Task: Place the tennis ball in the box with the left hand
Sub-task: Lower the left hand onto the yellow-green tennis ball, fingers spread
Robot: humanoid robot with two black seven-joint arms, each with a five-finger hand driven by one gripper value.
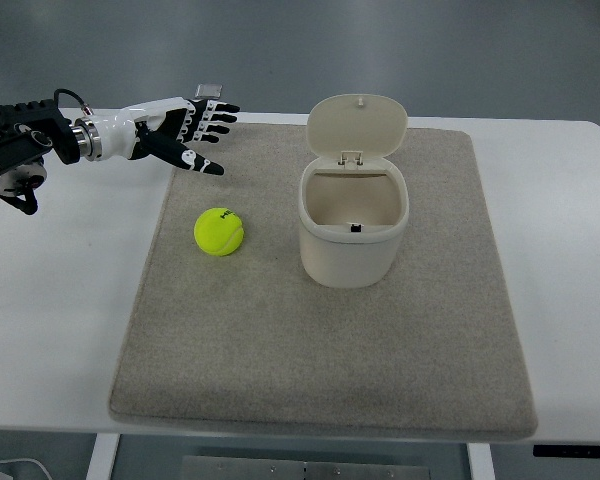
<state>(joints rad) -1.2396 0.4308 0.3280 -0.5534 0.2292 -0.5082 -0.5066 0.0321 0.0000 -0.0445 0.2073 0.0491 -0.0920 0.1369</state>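
There it was, your left hand [185, 135] out over the far left corner of the beige mat [320, 340], fingers [218, 112] spread and holding nothing. The tennis ball [219, 231] sat on the mat nearer the robot than the hand, apart from it, with bare mat all round. To its right stood the white box [352, 225], lid [357, 125] hinged up and back, mouth wide open. The grasp was not yet made, so this looked to me like the reach. You wanted to bring the palm down over the ball, not sweep in from the side, since a round ball on a mat would likely roll at a nudge. Close evenly round it, lift clear of the box rim, and release over the opening, well short of that raised lid. The right arm did not show anywhere over the tabletop [65, 300].
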